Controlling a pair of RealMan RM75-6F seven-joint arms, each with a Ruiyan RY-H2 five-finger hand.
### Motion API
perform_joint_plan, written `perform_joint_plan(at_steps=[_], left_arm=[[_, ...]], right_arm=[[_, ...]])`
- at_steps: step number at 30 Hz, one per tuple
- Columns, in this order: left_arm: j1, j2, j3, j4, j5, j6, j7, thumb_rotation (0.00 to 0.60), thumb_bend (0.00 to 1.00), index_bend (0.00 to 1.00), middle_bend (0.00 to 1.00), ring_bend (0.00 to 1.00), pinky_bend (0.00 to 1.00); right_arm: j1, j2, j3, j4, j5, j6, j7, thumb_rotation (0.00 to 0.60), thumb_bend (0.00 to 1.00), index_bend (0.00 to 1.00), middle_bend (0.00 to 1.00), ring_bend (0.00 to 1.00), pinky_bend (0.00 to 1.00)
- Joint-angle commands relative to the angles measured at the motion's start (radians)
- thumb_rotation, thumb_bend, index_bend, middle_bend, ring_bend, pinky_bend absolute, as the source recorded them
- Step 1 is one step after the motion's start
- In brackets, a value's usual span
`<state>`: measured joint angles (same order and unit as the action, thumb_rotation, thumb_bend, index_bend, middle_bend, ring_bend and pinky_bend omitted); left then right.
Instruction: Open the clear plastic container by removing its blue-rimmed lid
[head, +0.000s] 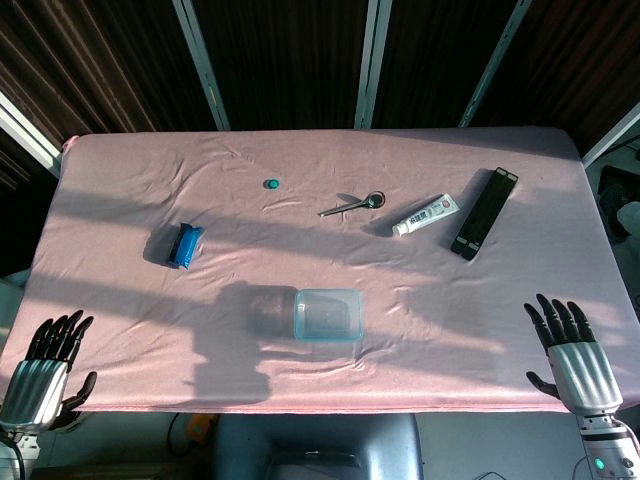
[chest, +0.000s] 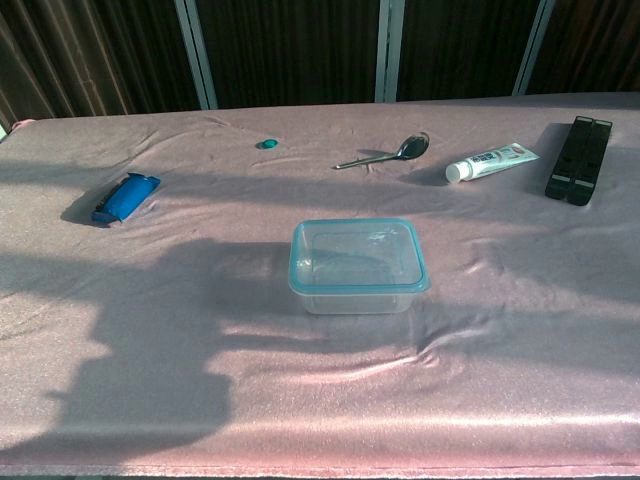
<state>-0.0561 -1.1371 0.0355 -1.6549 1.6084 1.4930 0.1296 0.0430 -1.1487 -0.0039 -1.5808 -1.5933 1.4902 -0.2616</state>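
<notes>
The clear plastic container (head: 328, 315) (chest: 357, 266) stands near the table's front edge at the middle, its blue-rimmed lid (chest: 358, 252) seated on top. My left hand (head: 48, 366) hangs at the front left corner with its fingers spread, holding nothing. At the front right corner my right hand (head: 572, 354) is likewise spread and empty. Both hands are far from the container and show only in the head view.
On the pink cloth (head: 120, 190) lie a blue packet (head: 185, 245) (chest: 126, 196) at the left, a small teal cap (head: 271, 184) (chest: 266, 144), a metal spoon (head: 354, 206) (chest: 386, 154), a toothpaste tube (head: 425, 215) (chest: 491, 161) and a black bar (head: 485, 212) (chest: 574, 159) at the right.
</notes>
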Motion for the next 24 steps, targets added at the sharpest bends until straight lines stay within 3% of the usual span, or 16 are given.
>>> perform_joint_plan(at_steps=[1,5,11,18,20,22,24], left_arm=[[-0.004,-0.002,-0.001,0.001,-0.001,-0.005,-0.002,0.6,0.36,0.0,0.0,0.0,0.0],[-0.024,-0.015,0.002,0.013,0.031,-0.019,-0.035,0.6,0.35,0.0,0.0,0.0,0.0],[-0.163,-0.072,0.051,0.033,0.258,-0.113,-0.191,0.6,0.3,0.0,0.0,0.0,0.0],[-0.263,-0.114,0.044,-0.036,0.313,-0.223,-0.199,0.6,0.27,0.0,0.0,0.0,0.0],[-0.328,-0.168,0.011,-0.071,0.3,-0.317,-0.163,0.6,0.27,0.0,0.0,0.0,0.0],[-0.411,-0.275,-0.062,-0.089,0.205,-0.467,-0.109,0.6,0.27,0.0,0.0,0.0,0.0],[-0.443,-0.356,-0.115,-0.073,0.12,-0.524,-0.026,0.6,0.27,0.0,0.0,0.0,0.0]], right_arm=[[0.001,-0.001,0.0,0.002,0.001,-0.003,-0.002,0.6,0.18,0.0,0.0,0.0,0.0],[-0.004,0.002,-0.006,-0.001,-0.004,0.002,0.0,0.6,0.18,0.0,0.0,0.0,0.0],[-0.008,0.0,-0.012,-0.003,-0.025,0.015,0.002,0.6,0.18,0.0,0.0,0.0,0.0],[0.0,-0.001,-0.014,-0.009,-0.029,0.002,-0.004,0.6,0.18,0.0,0.0,0.0,0.0],[0.002,0.0,-0.018,-0.011,-0.036,-0.002,-0.003,0.6,0.18,0.0,0.0,0.0,0.0],[0.005,0.004,-0.024,-0.013,-0.044,-0.009,0.005,0.6,0.18,0.0,0.0,0.0,0.0],[0.008,0.009,-0.027,-0.014,-0.046,-0.015,0.014,0.6,0.18,0.0,0.0,0.0,0.0]])
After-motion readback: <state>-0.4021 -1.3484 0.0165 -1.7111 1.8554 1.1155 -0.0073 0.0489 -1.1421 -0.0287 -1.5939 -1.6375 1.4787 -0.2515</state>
